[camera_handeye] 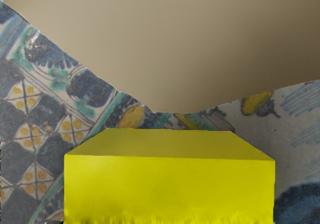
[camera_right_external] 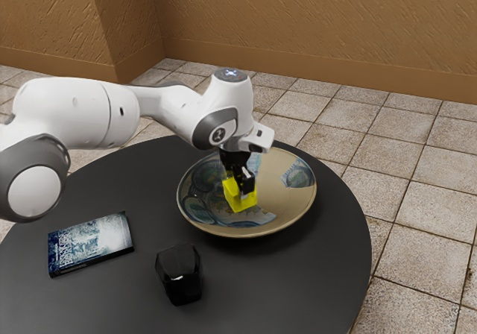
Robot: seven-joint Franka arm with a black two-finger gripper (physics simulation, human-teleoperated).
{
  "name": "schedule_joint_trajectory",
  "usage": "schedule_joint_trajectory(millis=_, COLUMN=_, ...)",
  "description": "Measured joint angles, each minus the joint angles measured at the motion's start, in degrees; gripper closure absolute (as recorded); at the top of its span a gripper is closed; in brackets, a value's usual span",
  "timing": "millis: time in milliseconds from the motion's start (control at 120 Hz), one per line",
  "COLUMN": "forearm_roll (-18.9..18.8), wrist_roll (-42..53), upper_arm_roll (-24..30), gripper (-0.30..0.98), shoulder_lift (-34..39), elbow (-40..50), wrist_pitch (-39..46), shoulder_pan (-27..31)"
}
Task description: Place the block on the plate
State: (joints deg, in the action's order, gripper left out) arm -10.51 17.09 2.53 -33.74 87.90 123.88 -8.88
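The carrying looks all but done, and the setting-down is in hand. The hand (camera_right_external: 238,187) is clamped on the yellow block (camera_right_external: 243,202), which is within the rim of the plate (camera_right_external: 293,201), low over its painted part; whether it touches, I cannot tell. The next move calls for easing down if any gap remains, then parting the fingers and lifting straight away.

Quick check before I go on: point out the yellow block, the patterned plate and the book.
Yellow block (camera_right_external: 243,203): exterior view, lower part of its side.
Patterned plate (camera_right_external: 291,201): exterior view, plain tan area.
Book (camera_right_external: 92,243): exterior view, middle of its cover.
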Motion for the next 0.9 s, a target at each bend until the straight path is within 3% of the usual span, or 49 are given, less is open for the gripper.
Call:
schedule_joint_trajectory(millis=317, forearm_roll=-0.48, wrist_roll=1.57, upper_arm_roll=0.04, gripper=0.05, shoulder_lift=1.75, elbow=0.59, wrist_pitch=-0.59, shoulder_pan=-0.25)
schedule_joint_trajectory(millis=900, forearm_roll=0.66, wrist_roll=1.49, upper_arm_roll=0.55, gripper=0.00, shoulder_lift=15.54, elbow=2.33, wrist_pitch=-11.02, shoulder_pan=-0.78)
